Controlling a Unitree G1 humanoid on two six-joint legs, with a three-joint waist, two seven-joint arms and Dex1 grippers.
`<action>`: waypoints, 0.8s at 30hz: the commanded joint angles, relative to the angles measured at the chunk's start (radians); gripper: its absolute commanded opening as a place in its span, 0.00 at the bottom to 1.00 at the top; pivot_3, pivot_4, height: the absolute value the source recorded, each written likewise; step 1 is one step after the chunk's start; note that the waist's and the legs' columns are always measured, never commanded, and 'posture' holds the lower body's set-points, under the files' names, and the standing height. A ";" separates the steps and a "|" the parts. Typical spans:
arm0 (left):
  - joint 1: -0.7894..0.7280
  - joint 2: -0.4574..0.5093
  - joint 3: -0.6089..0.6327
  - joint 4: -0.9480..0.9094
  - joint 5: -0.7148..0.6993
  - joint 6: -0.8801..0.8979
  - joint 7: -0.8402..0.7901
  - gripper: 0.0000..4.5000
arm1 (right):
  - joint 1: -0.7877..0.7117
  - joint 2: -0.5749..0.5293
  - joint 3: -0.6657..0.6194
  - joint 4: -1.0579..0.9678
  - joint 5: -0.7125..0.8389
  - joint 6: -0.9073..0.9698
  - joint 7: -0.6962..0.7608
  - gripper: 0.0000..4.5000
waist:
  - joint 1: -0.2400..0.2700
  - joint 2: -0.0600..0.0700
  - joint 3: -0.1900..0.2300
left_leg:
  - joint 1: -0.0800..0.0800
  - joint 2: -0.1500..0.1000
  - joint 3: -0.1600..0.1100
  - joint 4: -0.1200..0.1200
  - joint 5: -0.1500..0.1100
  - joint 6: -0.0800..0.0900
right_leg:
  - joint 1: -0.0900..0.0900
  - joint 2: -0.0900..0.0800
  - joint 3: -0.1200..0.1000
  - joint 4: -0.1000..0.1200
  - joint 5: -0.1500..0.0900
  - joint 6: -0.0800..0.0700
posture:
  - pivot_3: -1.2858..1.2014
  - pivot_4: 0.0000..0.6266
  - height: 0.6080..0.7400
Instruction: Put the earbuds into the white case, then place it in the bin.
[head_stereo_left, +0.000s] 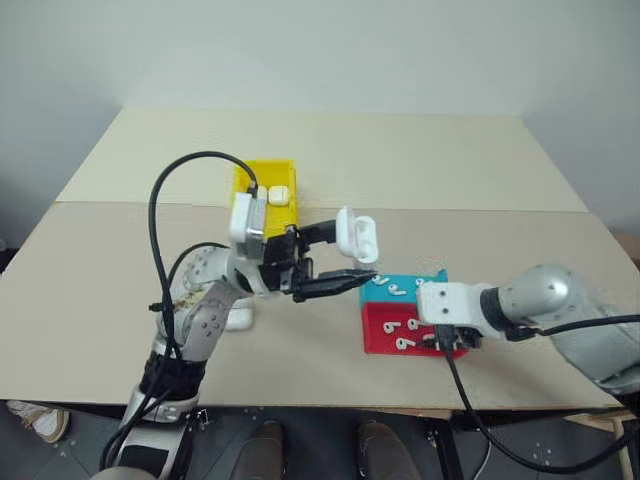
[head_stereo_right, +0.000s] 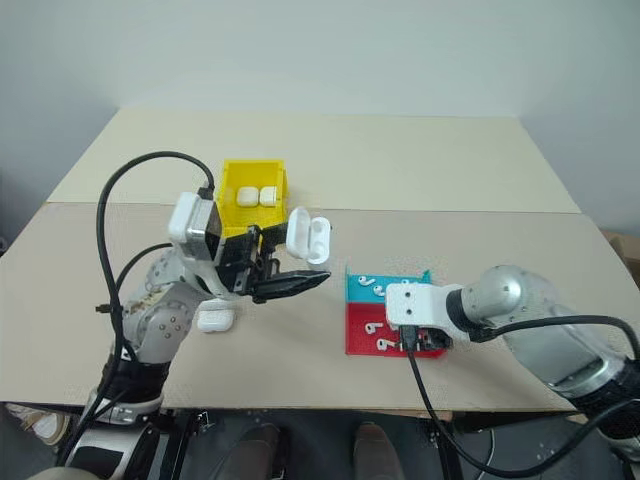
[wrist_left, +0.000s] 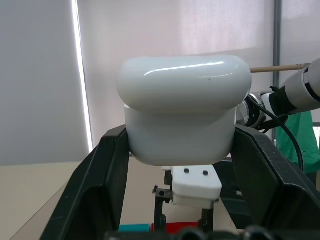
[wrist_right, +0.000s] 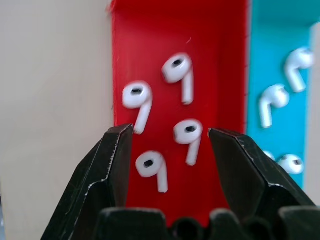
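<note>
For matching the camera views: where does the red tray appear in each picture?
Left eye view: red tray right of centre, under the right gripper.
Right eye view: near centre.
Left wrist view: red sliver at the bottom edge.
Right wrist view: centre, holding earbuds.
Shared landmark: the adjoining blue tray.

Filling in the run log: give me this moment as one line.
left gripper: shut on open glossy white case | right gripper: open above white earbuds in shallow red tray | yellow bin: holds two cases

even, soft light, faint shadows (glare on the white case (wrist_left: 184, 107)); earbuds (wrist_right: 165, 125) slightly blurred.
</note>
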 joint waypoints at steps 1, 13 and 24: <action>0.016 -0.010 -0.009 -0.086 -0.005 0.015 0.043 0.61 | -0.008 -0.036 0.005 0.019 -0.072 -0.083 0.051 0.64 | 0.001 0.000 0.000 | 0.000 0.000 -0.001 0.000 0.000 0.000 | 0.000 0.000 0.000 0.000 0.000 0.000 | 0.52 0.24 1.00; 0.030 -0.017 -0.020 -0.117 -0.009 0.024 0.072 0.61 | 0.014 -0.001 -0.015 0.080 -0.136 -0.169 0.113 0.64 | -0.001 0.000 0.000 | 0.001 0.000 -0.002 0.000 0.000 0.000 | 0.001 0.000 0.000 0.001 0.000 0.000 | 0.52 0.24 1.00; 0.034 -0.011 -0.011 -0.135 -0.030 0.046 0.079 0.61 | 0.042 0.028 -0.043 0.073 -0.133 -0.165 0.130 0.37 | -0.001 0.000 0.000 | 0.002 0.000 -0.003 0.000 0.000 0.000 | 0.001 0.000 0.000 0.001 0.000 0.000 | 0.52 0.24 1.00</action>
